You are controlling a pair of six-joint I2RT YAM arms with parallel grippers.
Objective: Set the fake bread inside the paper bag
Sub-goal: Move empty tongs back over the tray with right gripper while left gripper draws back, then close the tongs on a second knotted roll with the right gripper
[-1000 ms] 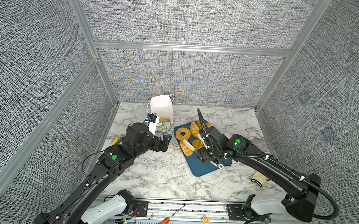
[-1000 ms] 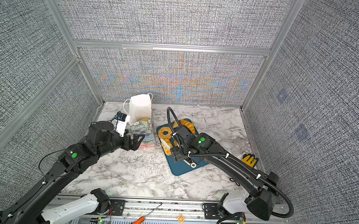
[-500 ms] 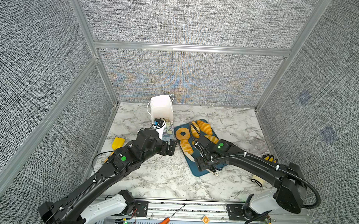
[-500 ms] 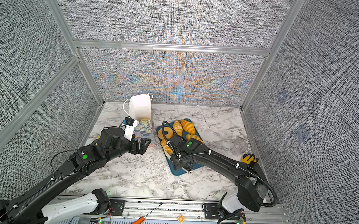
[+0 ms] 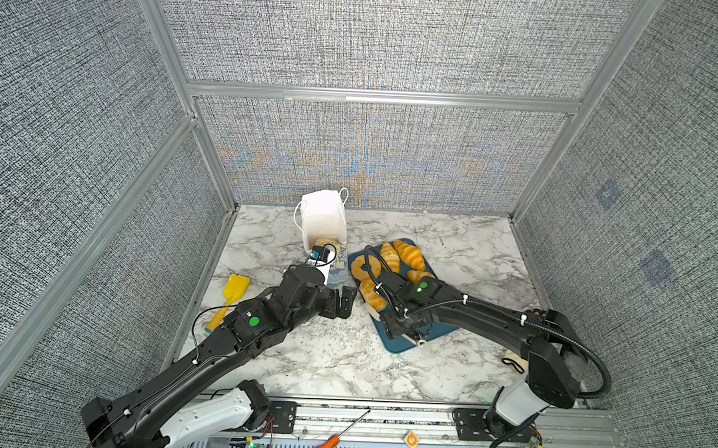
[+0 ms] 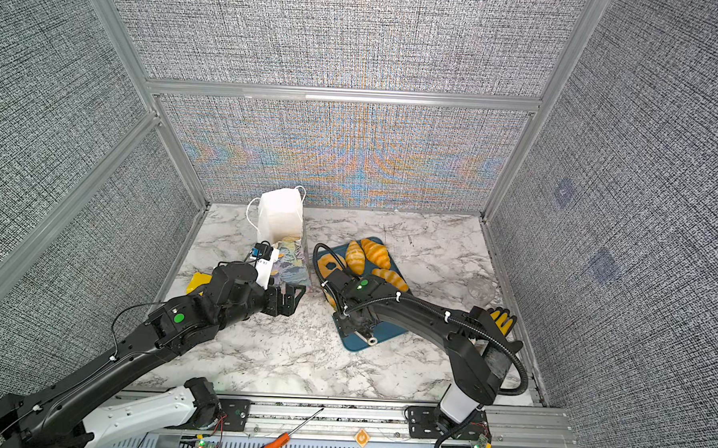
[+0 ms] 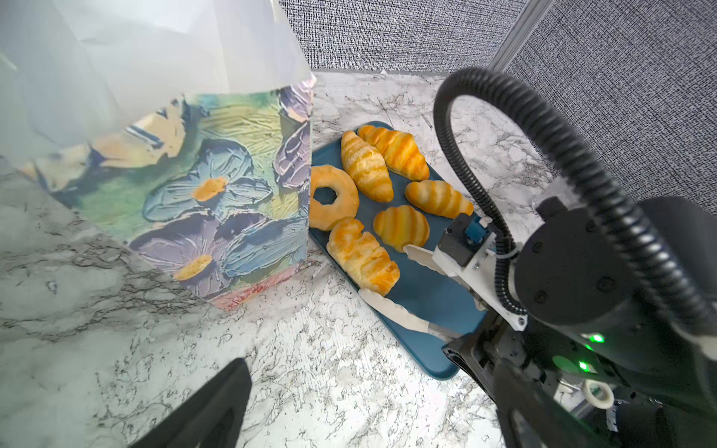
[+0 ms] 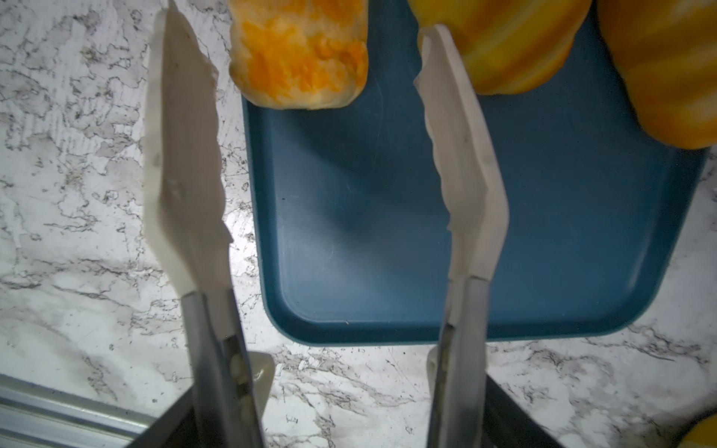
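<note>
Tongs clamped in the right pincer gape astride a croissant on the blue tray, while the left pincer stands spread beside the paper bag.

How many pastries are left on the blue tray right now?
6. Ring doughnut nearest the paper bag; two croissants at the tray's back end; two rolls in the middle; one croissant between the tongs' blades. The right arm hides a sliver of tray.

Floral bag, blue tray — golden-orange bread
</note>
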